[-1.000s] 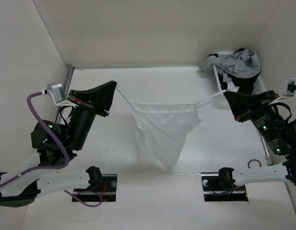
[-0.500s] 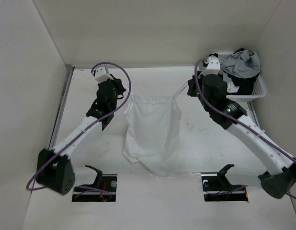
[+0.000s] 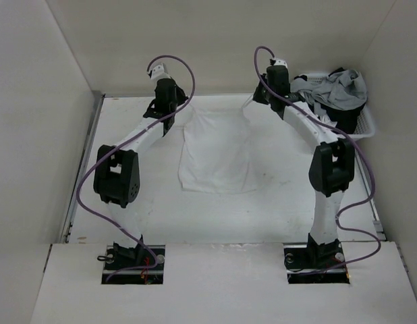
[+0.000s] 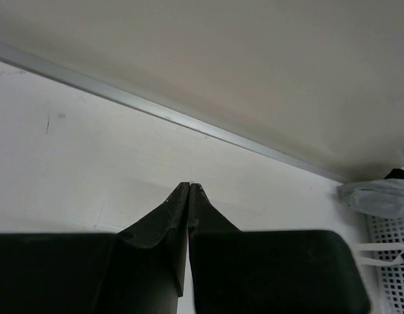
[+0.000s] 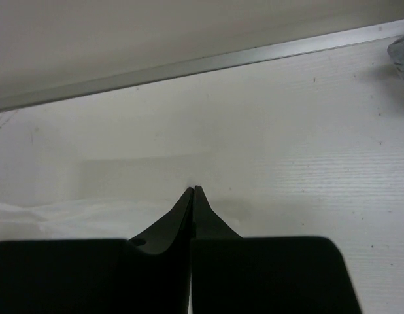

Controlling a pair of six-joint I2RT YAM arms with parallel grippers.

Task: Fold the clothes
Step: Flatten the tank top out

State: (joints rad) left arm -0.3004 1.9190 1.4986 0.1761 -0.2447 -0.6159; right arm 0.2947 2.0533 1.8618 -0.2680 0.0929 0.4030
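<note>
The white clothes [image 3: 215,152], a strappy top, hang spread from my grippers over the middle of the table, straps toward the back wall. My left gripper [image 3: 171,113] is at the top's far left corner, shut on its left strap. My right gripper [image 3: 257,101] is at the far right corner, and a thin strap [image 3: 249,110] runs up into its shut jaws. In the left wrist view the gripper [image 4: 189,185] shows both fingers pressed together over the bare table. In the right wrist view the gripper [image 5: 194,188] is likewise shut, with a strip of white fabric [image 5: 38,212] low on the left.
A white basket [image 3: 364,125] heaped with grey and black garments [image 3: 337,91] stands at the back right corner, close to the right arm; its mesh wall [image 4: 388,242] shows in the left wrist view. A metal rail [image 5: 208,62] runs under the back wall. Walls close in on both sides.
Both arms have swung from high at the sides out to full reach at the back. The top, first hanging between the grippers, is still held up by its straps.
</note>
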